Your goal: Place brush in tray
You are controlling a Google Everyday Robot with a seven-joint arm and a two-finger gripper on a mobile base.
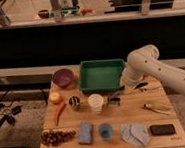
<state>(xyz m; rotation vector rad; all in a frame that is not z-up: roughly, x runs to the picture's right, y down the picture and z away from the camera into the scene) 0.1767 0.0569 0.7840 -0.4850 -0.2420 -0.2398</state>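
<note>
Pincer [115,99] sits well above the desk [141,119], centre-right of frame, just below the front rim of the green tray [101,63] and just right of the white cup [96,103]. The white arm [144,65] comes in from the right edge and bends down to it. Grip state: can't tell, the tip is one dark clump.

Brush [113,103] is in that clump (dark squarish head with pale bits, slim dark handle angling up-right toward the tray's corner). I can't tell whether it's lifted or on the desk. It's outside the tray, near its lower right corner.

Rest of the desk:
- purple bowl [63,77] left of the tray
- orange fruit [55,97] and red chilli [60,112] at the left edge
- small metal cup [74,103] just left of the white cup
- front row, left to right: grapes [57,137], blue sponge [85,132], blue cup [105,132], grey cloth [134,133], black slab [163,129]
- thin pale utensil [157,108] at right, well apart from the pincer
</note>
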